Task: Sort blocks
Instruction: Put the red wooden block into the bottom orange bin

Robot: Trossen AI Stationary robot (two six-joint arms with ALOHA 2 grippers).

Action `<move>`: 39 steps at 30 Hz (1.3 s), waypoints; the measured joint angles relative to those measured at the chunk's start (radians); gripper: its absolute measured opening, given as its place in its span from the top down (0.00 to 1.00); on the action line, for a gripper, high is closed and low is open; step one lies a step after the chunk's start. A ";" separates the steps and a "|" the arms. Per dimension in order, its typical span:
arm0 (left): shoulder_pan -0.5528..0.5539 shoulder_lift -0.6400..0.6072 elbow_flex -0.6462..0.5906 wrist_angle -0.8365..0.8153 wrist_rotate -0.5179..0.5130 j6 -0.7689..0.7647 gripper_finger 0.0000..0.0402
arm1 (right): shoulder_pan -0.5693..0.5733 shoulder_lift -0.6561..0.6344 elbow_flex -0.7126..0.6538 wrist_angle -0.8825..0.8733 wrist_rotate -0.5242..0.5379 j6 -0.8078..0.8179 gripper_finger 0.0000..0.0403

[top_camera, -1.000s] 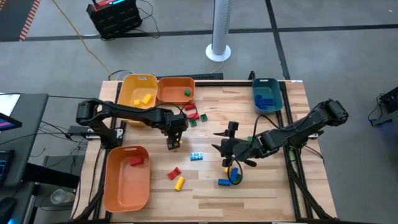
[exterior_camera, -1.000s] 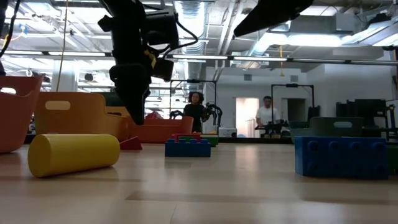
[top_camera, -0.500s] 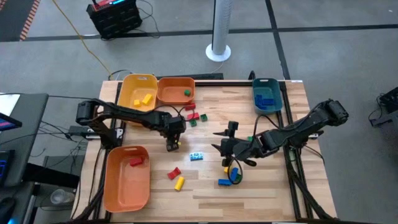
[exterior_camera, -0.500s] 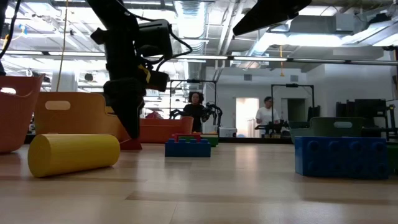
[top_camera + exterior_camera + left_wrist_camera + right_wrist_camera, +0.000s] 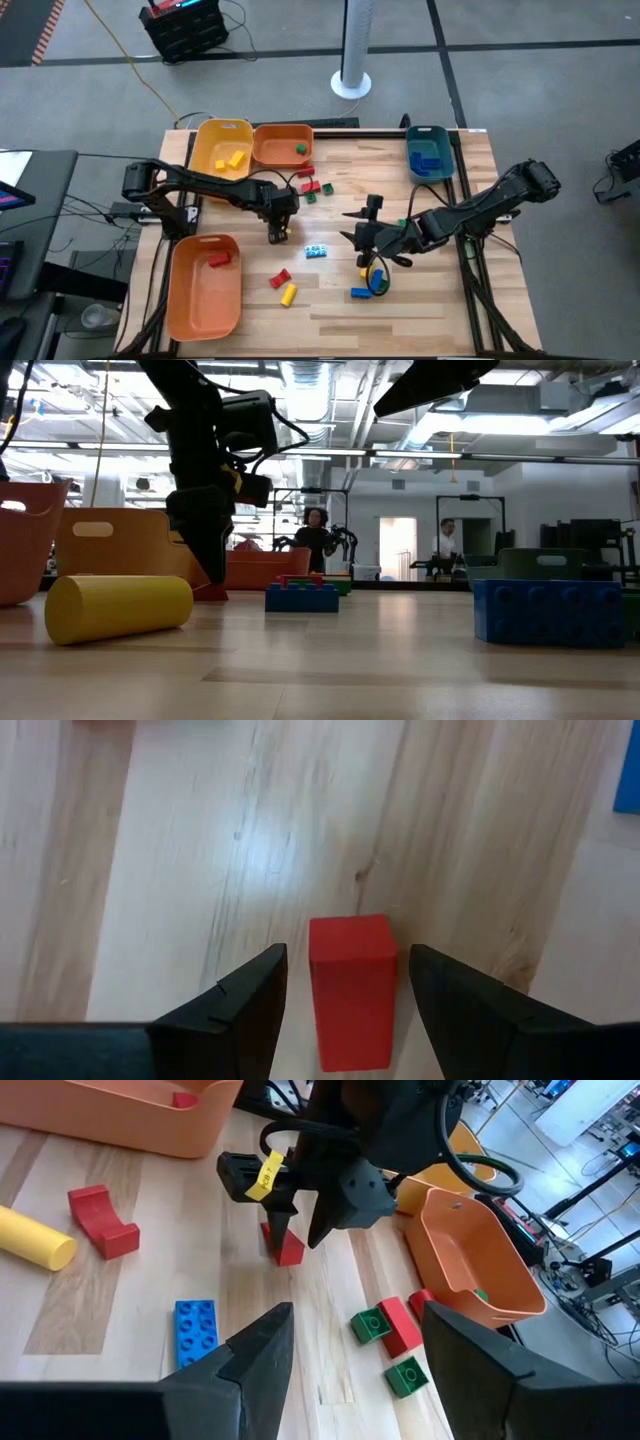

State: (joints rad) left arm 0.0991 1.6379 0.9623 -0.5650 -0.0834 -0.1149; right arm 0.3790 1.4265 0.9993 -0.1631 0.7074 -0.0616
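Observation:
A small red block (image 5: 350, 982) lies on the wooden table. My left gripper (image 5: 348, 952) points steeply down over it, open, one finger on each side with a narrow gap to the block. The right wrist view shows the same block (image 5: 288, 1252) under that gripper (image 5: 292, 1220). In the high view the left gripper (image 5: 277, 232) is left of the table's middle. My right gripper (image 5: 362, 243) hangs open above the table's right half, with nothing between its fingers (image 5: 270, 1342). More blocks lie around: a blue one (image 5: 316, 250), a red arch (image 5: 279, 278) and a yellow cylinder (image 5: 289, 293).
A yellow bin (image 5: 222, 128) and an orange bin (image 5: 282, 130) stand at the far left, a large orange bin (image 5: 178, 290) at the near left, a teal bin (image 5: 430, 132) at the far right. Red and green blocks (image 5: 312, 186) lie near the orange bin, and a mixed cluster (image 5: 372, 285) below the right gripper.
My left gripper has come down toward the red block, still open, then stopped with its fingers on either side of it. The block has not moved.

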 joint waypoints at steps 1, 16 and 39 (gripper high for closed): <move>0.000 0.000 0.000 0.000 0.000 0.000 0.49 | 0.000 0.000 0.000 0.000 0.000 0.000 0.43; -0.026 0.000 -0.076 0.077 -0.014 -0.012 0.49 | 0.000 0.000 0.000 0.000 0.000 -0.009 0.43; -0.035 -0.037 -0.076 0.148 -0.022 -0.017 0.70 | 0.000 0.000 0.000 -0.001 0.000 0.008 0.43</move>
State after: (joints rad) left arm 0.0644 1.6004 0.8864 -0.4175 -0.1051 -0.1322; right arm 0.3790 1.4265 0.9993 -0.1638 0.7078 -0.0536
